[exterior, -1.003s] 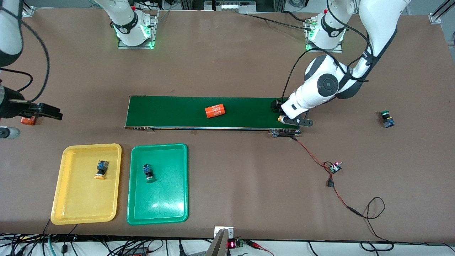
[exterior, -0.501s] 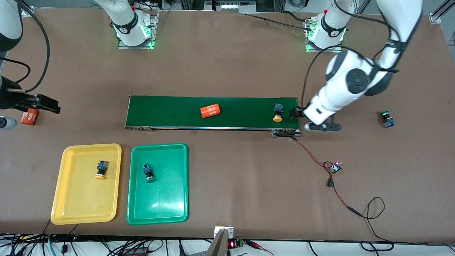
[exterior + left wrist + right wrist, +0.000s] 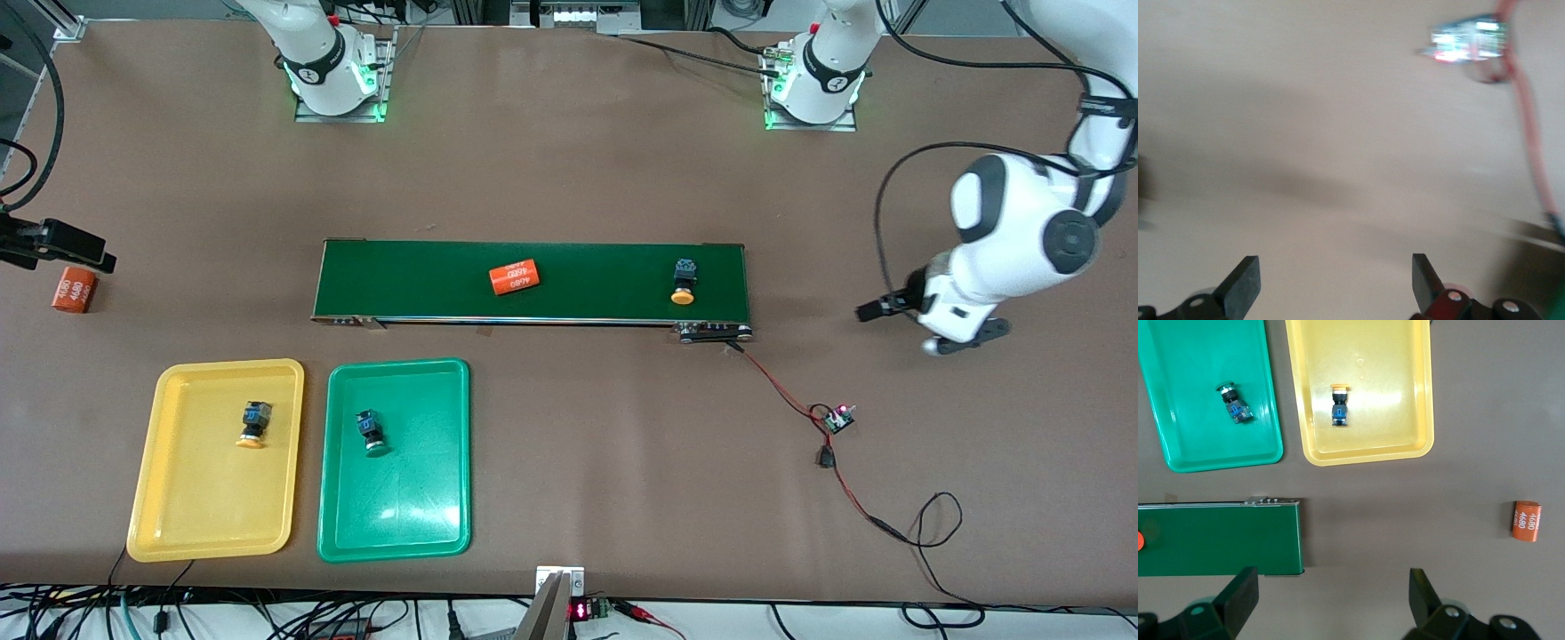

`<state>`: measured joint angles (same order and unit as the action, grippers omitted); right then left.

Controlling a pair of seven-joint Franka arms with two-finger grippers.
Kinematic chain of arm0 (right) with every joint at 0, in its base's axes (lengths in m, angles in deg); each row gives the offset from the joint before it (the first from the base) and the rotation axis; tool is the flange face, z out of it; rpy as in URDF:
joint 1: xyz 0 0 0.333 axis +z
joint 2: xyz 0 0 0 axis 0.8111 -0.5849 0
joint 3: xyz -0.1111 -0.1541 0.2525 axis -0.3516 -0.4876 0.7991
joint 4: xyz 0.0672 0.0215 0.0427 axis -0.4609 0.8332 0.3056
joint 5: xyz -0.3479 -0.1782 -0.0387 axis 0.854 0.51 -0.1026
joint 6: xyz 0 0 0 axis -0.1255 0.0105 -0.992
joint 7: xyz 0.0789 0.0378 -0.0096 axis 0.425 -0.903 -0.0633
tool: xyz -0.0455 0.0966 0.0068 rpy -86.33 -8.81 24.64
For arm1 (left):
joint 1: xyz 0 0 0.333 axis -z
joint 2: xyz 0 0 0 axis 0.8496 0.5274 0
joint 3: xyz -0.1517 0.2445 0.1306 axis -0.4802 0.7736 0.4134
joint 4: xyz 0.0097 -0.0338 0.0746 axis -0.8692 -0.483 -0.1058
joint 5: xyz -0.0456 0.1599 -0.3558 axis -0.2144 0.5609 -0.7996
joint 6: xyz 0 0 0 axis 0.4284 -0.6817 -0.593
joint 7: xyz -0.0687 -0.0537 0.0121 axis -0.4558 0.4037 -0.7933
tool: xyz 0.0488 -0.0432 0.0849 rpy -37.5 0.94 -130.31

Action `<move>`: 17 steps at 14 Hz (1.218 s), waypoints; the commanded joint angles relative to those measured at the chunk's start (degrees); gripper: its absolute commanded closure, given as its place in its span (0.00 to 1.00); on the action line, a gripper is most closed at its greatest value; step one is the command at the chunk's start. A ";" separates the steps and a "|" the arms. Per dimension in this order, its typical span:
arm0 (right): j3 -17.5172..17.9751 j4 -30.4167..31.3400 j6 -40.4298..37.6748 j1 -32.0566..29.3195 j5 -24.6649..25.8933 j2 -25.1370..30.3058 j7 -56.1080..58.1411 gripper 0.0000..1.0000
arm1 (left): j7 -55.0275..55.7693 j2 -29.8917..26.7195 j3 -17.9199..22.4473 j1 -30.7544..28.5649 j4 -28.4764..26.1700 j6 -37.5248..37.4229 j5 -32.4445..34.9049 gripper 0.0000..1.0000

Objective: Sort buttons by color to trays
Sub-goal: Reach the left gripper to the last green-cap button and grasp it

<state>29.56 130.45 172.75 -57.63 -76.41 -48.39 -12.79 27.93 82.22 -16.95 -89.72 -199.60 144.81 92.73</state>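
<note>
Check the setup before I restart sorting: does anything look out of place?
An orange cylinder lies askew on the conveyor belt near a yellow-capped button; it is no button. A second cylinder lies on the table at the right arm's end.

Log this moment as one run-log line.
yellow tray: one yellow button | green tray: one green button | belt: yellow button | left gripper, right gripper: open, empty

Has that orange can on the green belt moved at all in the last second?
Yes. The orange cylinder has slid along the conveyor belt toward the right arm's end, away from the yellow-capped button lying on the same belt.
</note>
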 commanded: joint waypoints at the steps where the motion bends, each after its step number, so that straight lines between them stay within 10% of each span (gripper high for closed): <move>1: 0.73 5.68 2.37 0.35 0.62 4.14 -0.01 0.00 | -11.95 1.46 7.16 0.26 0.39 0.26 3.25 0.00; 8: 0.73 5.07 0.52 1.05 0.80 4.49 -0.45 0.00 | -19.37 9.37 14.30 -2.47 0.92 10.09 11.17 0.01; 13: 0.64 4.54 0.53 1.05 0.36 4.58 -0.18 0.00 | -20.33 9.90 14.30 -2.56 0.83 9.75 11.26 0.78; 17: 0.20 4.19 0.52 0.79 0.27 4.50 0.25 0.00 | -21.84 6.84 13.43 -2.21 1.10 6.78 11.26 0.87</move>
<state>29.73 134.14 173.51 -56.48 -76.20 -44.87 -12.80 6.80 91.96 -2.73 -92.24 -198.57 154.77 102.63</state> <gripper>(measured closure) 0.000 0.665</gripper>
